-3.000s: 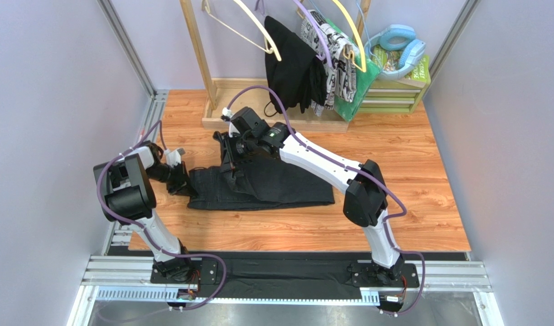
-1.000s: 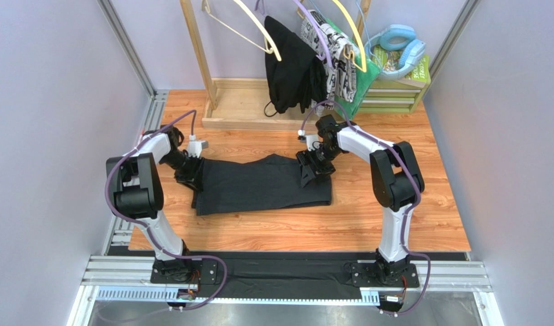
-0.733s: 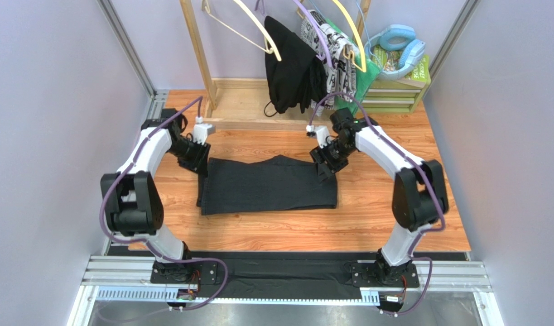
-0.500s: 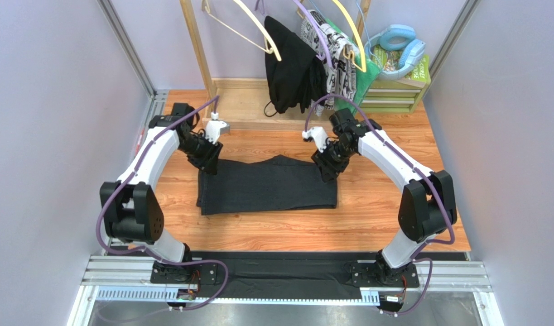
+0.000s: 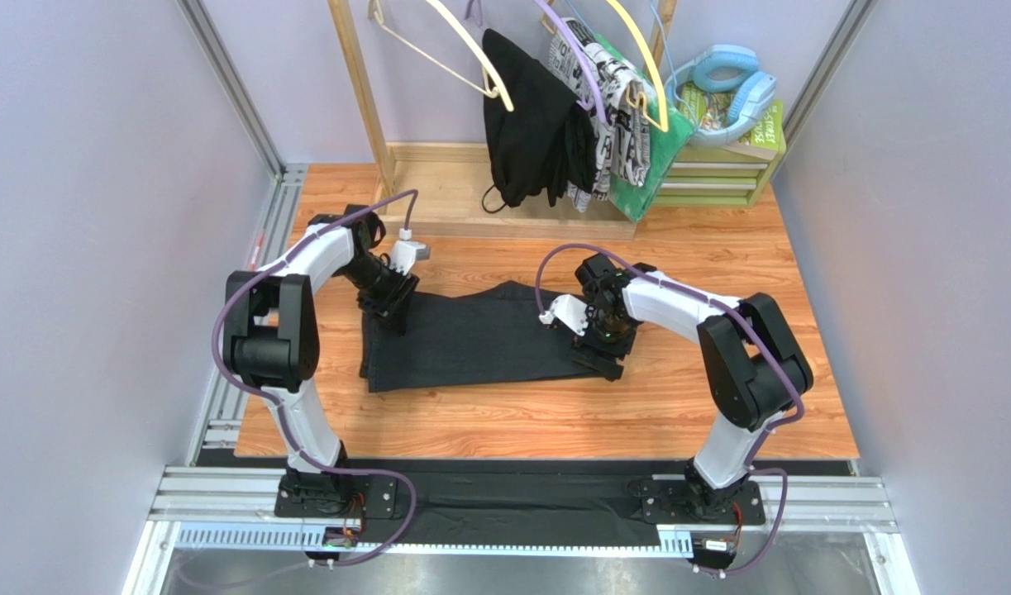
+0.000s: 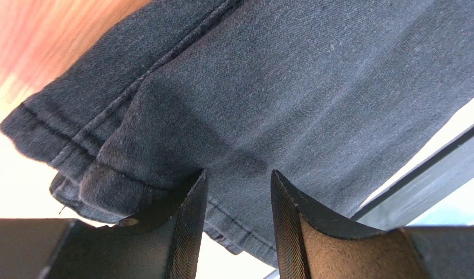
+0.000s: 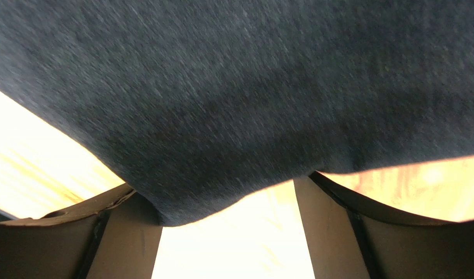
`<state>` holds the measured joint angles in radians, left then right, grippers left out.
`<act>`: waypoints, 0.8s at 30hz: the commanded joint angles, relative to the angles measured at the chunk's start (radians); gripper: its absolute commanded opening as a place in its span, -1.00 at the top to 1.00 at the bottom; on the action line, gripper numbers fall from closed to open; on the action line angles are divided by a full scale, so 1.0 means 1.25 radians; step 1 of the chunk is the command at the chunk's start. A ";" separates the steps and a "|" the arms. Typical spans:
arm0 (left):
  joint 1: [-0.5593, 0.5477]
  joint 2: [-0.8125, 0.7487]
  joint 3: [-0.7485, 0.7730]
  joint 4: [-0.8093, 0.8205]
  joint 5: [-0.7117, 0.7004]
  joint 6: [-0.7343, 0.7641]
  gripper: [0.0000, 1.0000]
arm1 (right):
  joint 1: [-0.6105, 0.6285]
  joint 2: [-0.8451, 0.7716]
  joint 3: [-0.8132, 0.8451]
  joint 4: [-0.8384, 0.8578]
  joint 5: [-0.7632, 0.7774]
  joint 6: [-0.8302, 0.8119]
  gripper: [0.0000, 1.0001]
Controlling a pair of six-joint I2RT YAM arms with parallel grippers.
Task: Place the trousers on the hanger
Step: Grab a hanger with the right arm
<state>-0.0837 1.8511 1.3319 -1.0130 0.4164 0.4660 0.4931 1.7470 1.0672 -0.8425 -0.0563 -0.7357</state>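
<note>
The dark charcoal trousers (image 5: 473, 337) lie folded flat on the wooden table (image 5: 721, 285). My left gripper (image 5: 395, 298) stands over their far left corner. In the left wrist view its fingers (image 6: 189, 221) stand apart above the hemmed cloth (image 6: 280, 87), with nothing between them, so the left gripper (image 6: 238, 174) is open. My right gripper (image 5: 605, 350) is at the trousers' right edge. It (image 7: 227, 200) is wide open, and the cloth edge (image 7: 251, 87) lies across its fingertips. The pale cream hanger (image 5: 470, 52) hangs on the rack, apart from both grippers.
A wooden rack (image 5: 361, 112) stands at the back. It carries a black garment (image 5: 529, 118), a patterned cloth (image 5: 610, 87), a yellow hanger (image 5: 641, 56) and a purple hanger (image 5: 570, 44). Blue headphones (image 5: 734, 81) sit on a green crate (image 5: 721, 167) at the back right.
The trousers were spread flat and let go. My right gripper moved from their far right corner toward the near right edge. My left gripper shifted slightly right over the far left corner.
</note>
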 commanded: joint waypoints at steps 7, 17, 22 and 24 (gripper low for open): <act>0.002 -0.282 0.044 0.071 0.150 -0.076 -0.30 | -0.046 -0.290 0.115 -0.182 -0.179 0.007 -1.00; 0.002 -0.579 -0.019 0.398 0.131 -0.393 -0.99 | -0.047 -0.310 0.591 -0.093 -0.348 0.356 -1.00; 0.002 -0.563 0.014 0.390 0.145 -0.468 -0.99 | -0.048 -0.172 0.822 0.108 -0.334 0.540 -1.00; 0.002 -0.548 0.027 0.375 0.148 -0.483 -0.99 | -0.048 -0.112 0.870 0.218 -0.345 0.583 -1.00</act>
<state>-0.0826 1.1088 1.3350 -0.5476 0.5770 -0.0177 0.4332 1.4826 2.0483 -0.8360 -0.4465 -0.2310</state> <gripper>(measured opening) 0.994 0.998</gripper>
